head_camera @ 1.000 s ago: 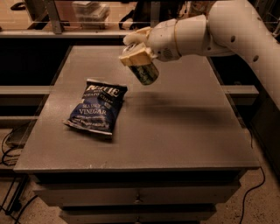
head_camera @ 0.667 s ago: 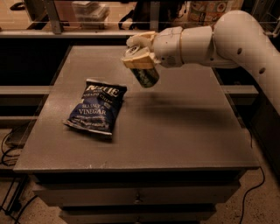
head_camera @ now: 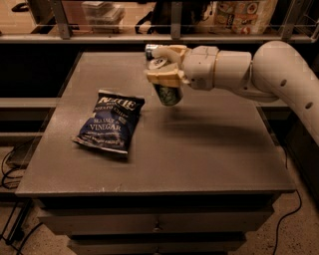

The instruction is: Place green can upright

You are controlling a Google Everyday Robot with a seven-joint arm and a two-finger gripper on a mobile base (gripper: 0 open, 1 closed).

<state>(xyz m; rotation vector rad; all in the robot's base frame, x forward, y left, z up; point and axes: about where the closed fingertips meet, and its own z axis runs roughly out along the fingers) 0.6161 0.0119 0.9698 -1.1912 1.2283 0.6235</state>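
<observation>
Nearest, below and in front of the claw, the grey surface ends in a front edge with a drawer under it. To the claw's left and a little nearer lies a dark blue chip bag, flat on the surface with its printed face up, well apart from the claw. The claw hangs in the air above the far middle of the surface, reaching in from the right on a thick pale arm. It is clenched on the green can: pale fingers cross the can's body, and only its lower green part and rim show beneath them, with the silver end of another can peeking out behind at the upper left. The can is tilted, not upright, and clear of the surface, with a shadow lying on the surface under and to the right of it. Beyond the claw, a shelf rail runs across, with packages standing behind it to the right.
</observation>
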